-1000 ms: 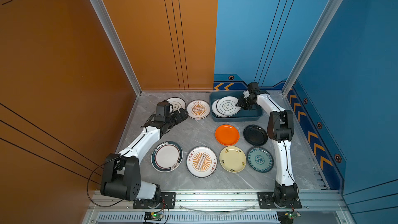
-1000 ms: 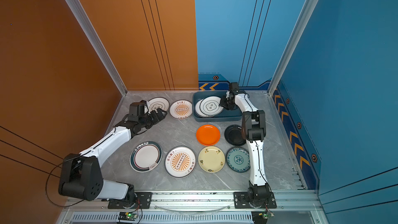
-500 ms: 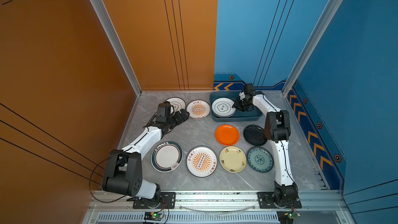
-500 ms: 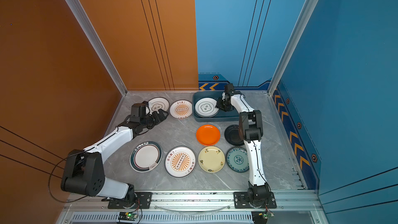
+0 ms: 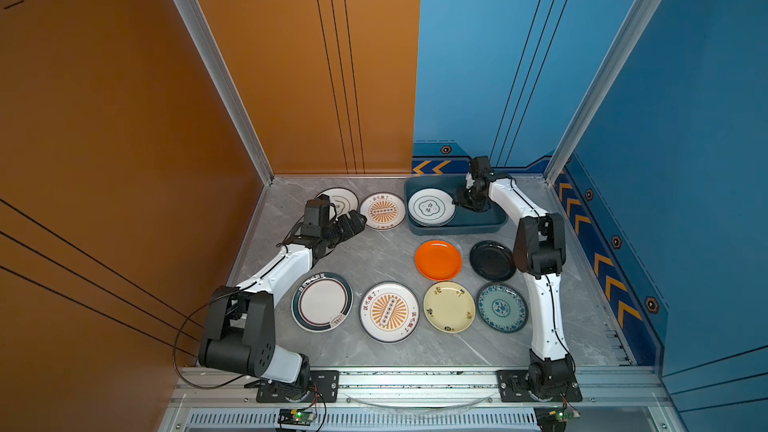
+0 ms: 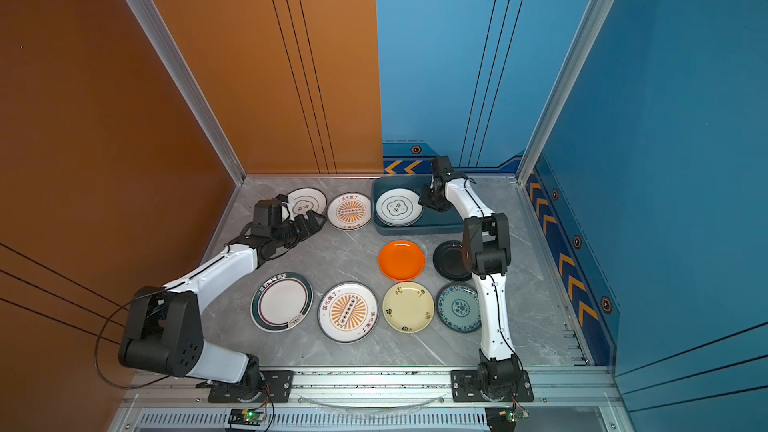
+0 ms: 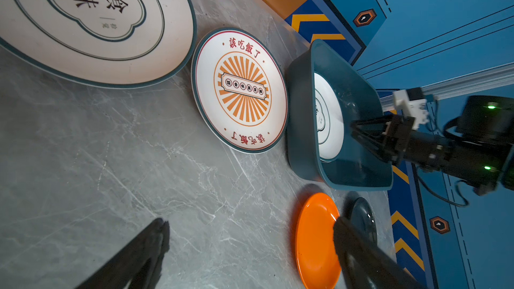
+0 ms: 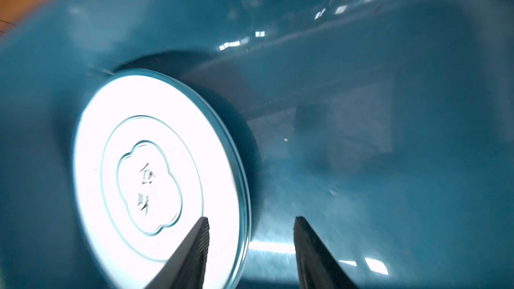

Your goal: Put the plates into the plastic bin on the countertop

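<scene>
A white round plate with a black cloud emblem point(image 5: 431, 206) lies flat in the left half of the dark blue-grey rectangular plastic bin point(image 5: 465, 229). A further rim shows under its near edge, so it seems to rest on another plate. The bin stands at the back of the grey marble-look worktop point(image 5: 374, 255), right of centre, close to the blue wall.

The right pincer point(image 8: 250, 219) reaches down into the bin just beside that plate's right edge. Its jaws stand partly apart and clamp nothing. In the right wrist view one fingertip point(image 8: 204, 226) lies over the plate and the other over the bin floor, with the plate's rim in the gap.

Just left of the bin lies a white plate with an orange sunburst point(image 5: 382, 211), and beyond it a second cloud-emblem plate point(image 5: 338, 201), partly hidden by the left arm. In front of the bin a plain orange plate point(image 5: 438, 259) and a black plate point(image 5: 492, 260) lie side by side.

The near row, from the left, holds a white dark-rimmed plate point(image 5: 322, 301), a second sunburst plate point(image 5: 389, 312), a cream plate point(image 5: 449, 306) and a teal patterned plate point(image 5: 502, 307).

The left pincer point(image 7: 250, 226) is spread wide and empty above bare worktop, near the two back-left plates.
</scene>
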